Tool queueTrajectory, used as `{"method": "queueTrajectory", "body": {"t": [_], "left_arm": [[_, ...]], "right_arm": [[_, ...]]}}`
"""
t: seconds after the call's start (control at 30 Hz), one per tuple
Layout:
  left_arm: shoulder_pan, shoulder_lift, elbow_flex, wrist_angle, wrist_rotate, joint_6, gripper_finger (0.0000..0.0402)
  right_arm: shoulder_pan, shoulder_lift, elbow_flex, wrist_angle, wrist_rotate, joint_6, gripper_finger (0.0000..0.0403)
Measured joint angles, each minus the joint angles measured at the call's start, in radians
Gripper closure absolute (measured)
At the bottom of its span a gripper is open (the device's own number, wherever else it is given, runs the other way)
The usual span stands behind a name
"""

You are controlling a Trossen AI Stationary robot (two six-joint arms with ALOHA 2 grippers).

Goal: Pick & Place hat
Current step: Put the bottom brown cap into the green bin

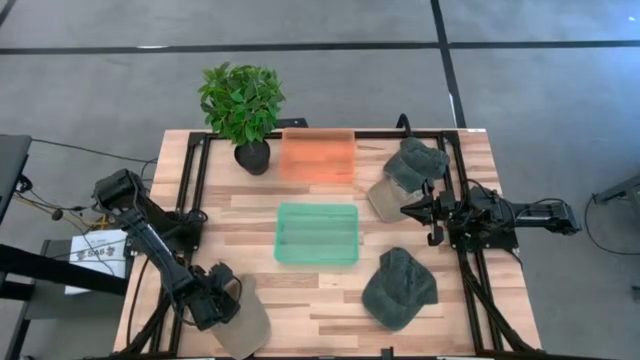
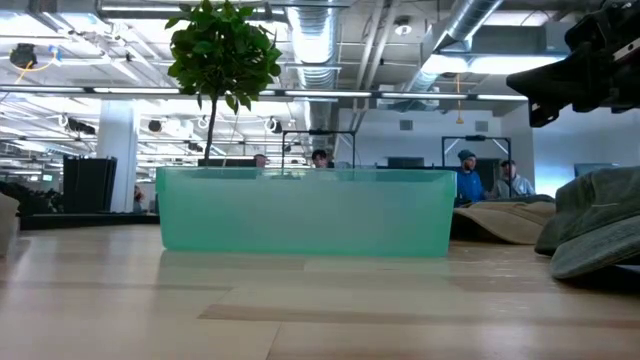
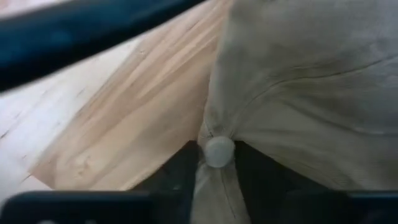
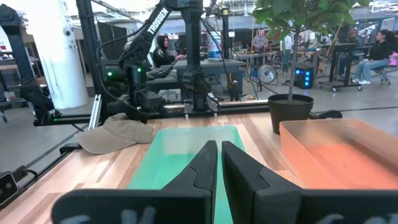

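Note:
A tan cap (image 1: 248, 322) lies at the table's near left corner; the right wrist view shows the tan cap (image 4: 115, 134) resting flat on the wood. My left gripper (image 1: 218, 300) is shut on it. A dark green cap (image 1: 400, 290) sits crown-up near the right, and a green cap lies partly on another tan cap at the far right. My right gripper (image 1: 418, 210) hovers shut beside that pair, pointing toward the green bin (image 1: 317, 233), touching nothing. An orange bin (image 1: 318, 156) stands behind the green one. My left gripper holds the tan cap at its crown, right by the top button (image 3: 219, 151). A fold of cloth (image 3: 214, 190) is pinched between the two dark fingers (image 3: 177, 171), and the seams pucker toward the button. Whether any of the cap is lifted cannot be told.
A potted plant (image 1: 242, 105) stands at the far edge left of the orange bin. Black rails (image 1: 195, 190) run along both sides of the table. Bare wood lies between the green bin and the near edge. People sit at desks beyond the table (image 2: 468, 172).

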Motion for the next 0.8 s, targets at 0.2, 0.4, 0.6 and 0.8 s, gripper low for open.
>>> {"method": "queueTrajectory", "body": {"t": [0.2, 0.4, 0.6, 0.8], "left_arm": [[0.003, 0.001, 0.005, 0.001, 0.006, 0.035, 0.0380], [0.017, 0.006, 0.140, -0.192, 0.026, 0.126, 0.0380], [0.050, 0.005, 0.372, -0.513, -0.019, 0.226, 0.0380], [0.109, 0.005, 0.572, -0.715, -0.105, 0.335, 0.0380]], "right_arm": [[0.000, 0.000, 0.000, 0.000, 0.000, 0.000, 0.0386], [0.000, 0.000, 0.000, 0.000, 0.000, 0.000, 0.0386], [0.000, 0.000, 0.000, 0.000, 0.000, 0.000, 0.0386], [0.000, 0.000, 0.000, 0.000, 0.000, 0.000, 0.0386]]}}
